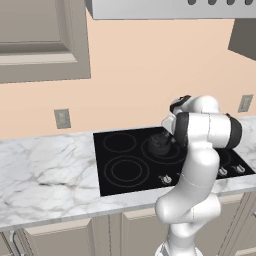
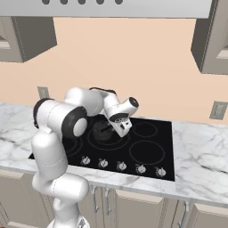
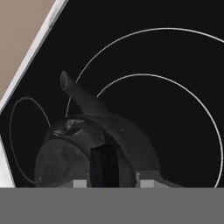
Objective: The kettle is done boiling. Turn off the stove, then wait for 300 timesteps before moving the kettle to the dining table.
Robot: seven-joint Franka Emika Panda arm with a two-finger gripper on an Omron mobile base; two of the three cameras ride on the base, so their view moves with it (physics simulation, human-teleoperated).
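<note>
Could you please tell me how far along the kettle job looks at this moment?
Whether the stove is already off cannot be told from its knobs. In hand: the gripper is down at the kettle, fingers either side of its arched handle, the kettle sitting on a burner ring. Left: lifting it and carrying it to the dining table.

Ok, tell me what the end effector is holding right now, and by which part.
The end effector sits down over the kettle on the stove, its fingers either side of the arched top handle. Whether they actually clamp it cannot be told.
</note>
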